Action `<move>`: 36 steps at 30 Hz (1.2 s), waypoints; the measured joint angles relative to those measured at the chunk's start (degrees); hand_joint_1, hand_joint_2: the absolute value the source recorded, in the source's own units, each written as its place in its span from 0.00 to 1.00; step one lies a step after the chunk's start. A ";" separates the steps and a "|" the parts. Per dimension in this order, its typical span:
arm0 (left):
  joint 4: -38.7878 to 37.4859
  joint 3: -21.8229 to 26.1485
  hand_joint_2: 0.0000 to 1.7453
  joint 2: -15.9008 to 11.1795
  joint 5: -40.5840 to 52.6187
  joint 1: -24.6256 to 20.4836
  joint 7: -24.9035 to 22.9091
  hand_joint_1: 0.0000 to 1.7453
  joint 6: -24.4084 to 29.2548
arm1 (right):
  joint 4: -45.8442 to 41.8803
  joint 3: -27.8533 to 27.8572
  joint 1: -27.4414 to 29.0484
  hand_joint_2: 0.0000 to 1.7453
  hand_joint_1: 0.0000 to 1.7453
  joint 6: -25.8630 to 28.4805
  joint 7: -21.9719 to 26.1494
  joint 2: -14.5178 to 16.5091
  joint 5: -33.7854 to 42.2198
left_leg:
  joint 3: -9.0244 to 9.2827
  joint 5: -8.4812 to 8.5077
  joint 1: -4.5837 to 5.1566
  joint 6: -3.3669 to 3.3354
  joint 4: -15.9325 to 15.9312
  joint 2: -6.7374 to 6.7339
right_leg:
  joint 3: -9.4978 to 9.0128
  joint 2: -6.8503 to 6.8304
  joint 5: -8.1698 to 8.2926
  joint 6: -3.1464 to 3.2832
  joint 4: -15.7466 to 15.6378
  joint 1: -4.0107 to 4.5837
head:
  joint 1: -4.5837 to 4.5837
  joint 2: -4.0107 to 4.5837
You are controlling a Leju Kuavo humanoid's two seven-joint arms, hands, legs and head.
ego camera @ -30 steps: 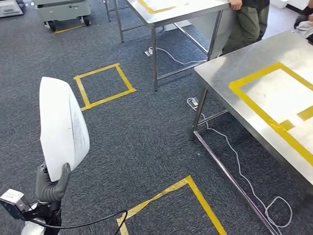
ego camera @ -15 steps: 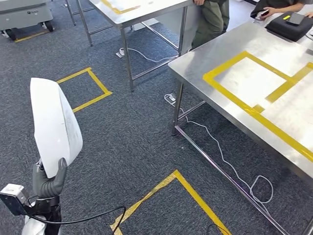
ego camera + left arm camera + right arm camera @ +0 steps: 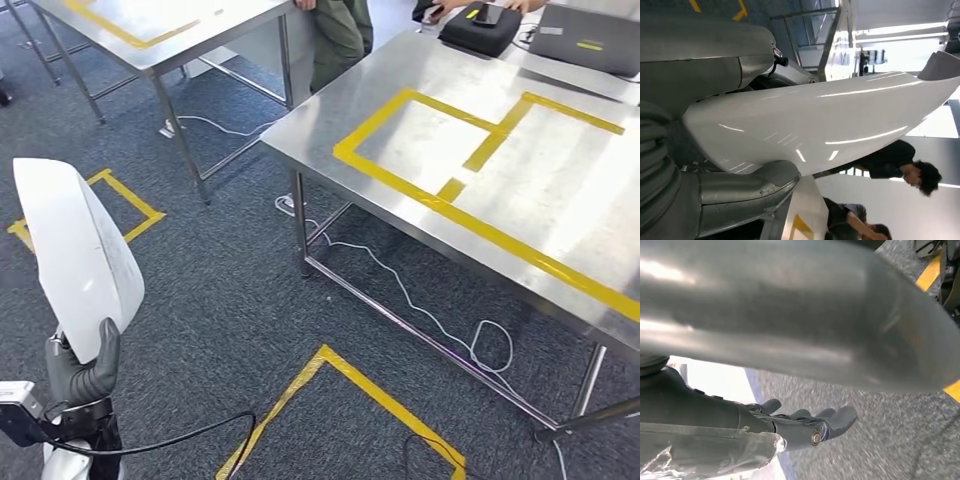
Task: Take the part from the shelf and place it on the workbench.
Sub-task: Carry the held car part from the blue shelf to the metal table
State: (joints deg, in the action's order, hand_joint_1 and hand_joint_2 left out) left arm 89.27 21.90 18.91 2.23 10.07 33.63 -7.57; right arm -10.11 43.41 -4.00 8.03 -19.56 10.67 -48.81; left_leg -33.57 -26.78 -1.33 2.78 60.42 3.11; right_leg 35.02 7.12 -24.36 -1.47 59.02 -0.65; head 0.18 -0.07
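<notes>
Carrying stage: left hand (image 3: 79, 375) clamped on the white curved part (image 3: 75, 255), held upright above carpet, workbench (image 3: 362, 95) well apart. Right hand (image 3: 817, 427) loosely open, empty. Next, probably: closing in, lowering onto the steel top.

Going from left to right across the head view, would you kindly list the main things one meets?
White curved shell part held upright by the grey left hand → yellow tape corner on the carpet → steel workbench with yellow tape rectangles → black flat case at its far edge.
</notes>
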 joint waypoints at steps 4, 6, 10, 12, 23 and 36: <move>0.08 -0.14 1.00 0.13 -0.36 -0.03 -0.60 1.00 -0.77 | 0.01 0.01 0.58 0.00 0.00 0.00 -0.01 0.00 -0.06 | 0.94 0.33 -0.01 -1.49 -2.66 0.00 | 1.10 1.79 0.42 -1.41 -0.19 -0.35 | 0.01 0.00; 0.07 -0.27 1.00 0.17 -0.87 -0.04 -0.88 1.00 -1.36 | 0.01 0.02 0.82 0.00 0.00 -0.04 0.13 0.00 -0.04 | 1.01 0.48 0.03 -2.39 -2.78 -1.32 | 2.34 -1.13 -1.13 -1.76 2.12 -0.14 | 0.35 0.00; 0.01 -0.05 1.00 0.14 -2.06 0.03 -1.39 1.00 -2.88 | 0.01 0.10 0.28 0.00 0.00 -0.06 0.56 0.00 -0.02 | 1.07 0.33 0.70 -3.12 -2.78 -4.58 | 8.45 -6.38 -7.30 -1.89 15.35 0.10 | 0.62 0.00; -0.04 -0.02 1.00 0.13 -2.46 0.02 -1.52 1.00 -3.60 | 0.01 0.27 0.30 0.00 0.00 -0.07 0.61 -0.01 0.00 | 1.23 0.18 0.86 -3.11 -2.78 -6.18 | 7.51 -6.88 -5.93 -1.76 14.18 0.12 | 0.63 0.00; -0.08 -0.33 1.00 -0.19 -2.77 -0.17 -1.33 1.00 -5.69 | -0.01 0.97 0.00 0.00 0.00 -0.17 0.86 -0.07 -0.12 | -0.97 -5.32 0.73 -0.25 4.66 -5.00 | -0.19 -6.54 -0.04 0.86 -0.33 0.31 | 0.09 0.00; -0.23 -0.33 1.00 -0.05 -2.77 -0.37 -1.21 1.00 -6.12 | 0.01 1.03 0.55 0.00 0.00 -0.40 0.76 -0.09 -0.72 | 1.32 0.40 -0.06 -2.15 -3.01 -0.14 | 2.15 -0.34 -0.07 -1.70 0.92 -0.12 | 0.18 0.00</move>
State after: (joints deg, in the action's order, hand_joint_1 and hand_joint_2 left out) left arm 89.05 21.56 18.85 -0.54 9.70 32.42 -13.69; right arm -10.10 44.44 -3.44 7.63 -18.80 10.58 -49.53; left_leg -32.25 -26.38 -1.38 0.63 57.42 2.97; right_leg 37.18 6.79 -24.42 -3.17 59.94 -0.76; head 0.36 -0.07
